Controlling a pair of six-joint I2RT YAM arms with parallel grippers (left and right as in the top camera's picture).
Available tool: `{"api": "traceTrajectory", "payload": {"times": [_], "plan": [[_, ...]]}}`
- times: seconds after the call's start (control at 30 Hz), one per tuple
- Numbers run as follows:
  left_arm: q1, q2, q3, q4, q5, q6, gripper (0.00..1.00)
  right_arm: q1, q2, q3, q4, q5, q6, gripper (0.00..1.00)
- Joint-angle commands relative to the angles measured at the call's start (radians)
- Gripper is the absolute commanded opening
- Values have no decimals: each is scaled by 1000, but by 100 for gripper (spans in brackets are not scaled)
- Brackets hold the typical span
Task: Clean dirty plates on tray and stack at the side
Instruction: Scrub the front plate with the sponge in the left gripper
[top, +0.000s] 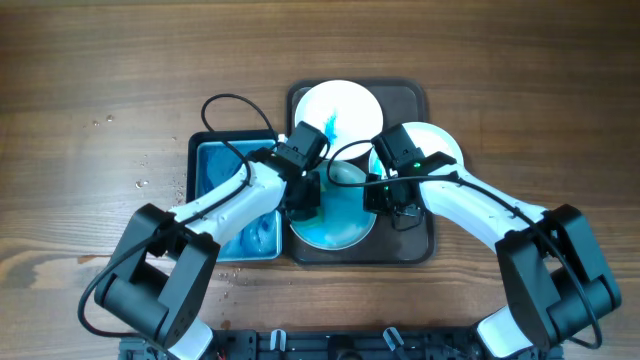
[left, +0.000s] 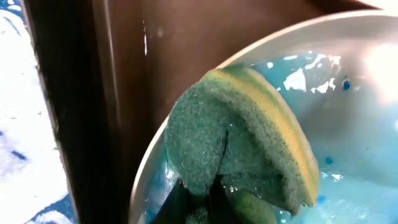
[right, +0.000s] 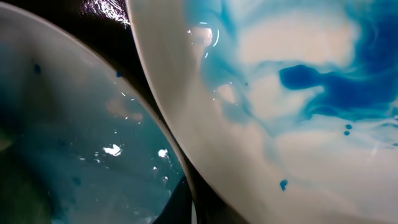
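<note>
The dark tray (top: 412, 245) holds three white plates. The far plate (top: 340, 108) has a blue smear. The right plate (top: 440, 145) leans over the tray's right rim. The near plate (top: 335, 228) is awash with pale blue water. My left gripper (top: 303, 197) is shut on a green and yellow sponge (left: 242, 140), which it presses on the near plate's left rim (left: 360, 130). My right gripper (top: 385, 195) is shut on that plate's right rim (right: 93, 124). A blue-smeared plate (right: 298, 93) lies right beside it.
A black-rimmed basin of blue water (top: 225, 165) stands against the tray's left side and shows in the left wrist view (left: 22, 124). The tray's wall (left: 168, 56) runs between the basin and the plate. Water drops lie on the wooden table (top: 140, 183).
</note>
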Motion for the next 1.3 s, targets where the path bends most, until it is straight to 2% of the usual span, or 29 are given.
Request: {"api": "traceTrajectory", "payload": {"times": [0.0, 0.1, 0.33, 0.5, 0.73, 0.8, 1.0, 1.1, 1.27], "plan": [[9, 55, -28, 175, 335, -19, 4, -8, 68, -33, -20, 151, 36, 4], [-25, 66, -28, 279, 428, -20, 4, -8, 68, -33, -20, 151, 36, 4], [-93, 124, -28, 352, 473, -21, 4, -8, 68, -33, -21, 152, 36, 4], [-106, 146, -28, 332, 576, -19, 4, -8, 68, -33, -21, 151, 36, 4], [-67, 140, -27, 225, 551, -8, 4, -8, 68, -33, -21, 151, 29, 5], [-45, 132, -27, 171, 492, -10, 4, -8, 68, -33, -21, 152, 29, 4], [34, 72, -27, -27, 32, -43, 4, -8, 68, -33, -21, 151, 29, 4], [59, 36, -27, -58, -125, -43, 4, -8, 68, -33, -20, 151, 29, 4], [60, -6, -27, -30, -168, -39, 4, -8, 68, -33, -18, 152, 29, 4]]}}
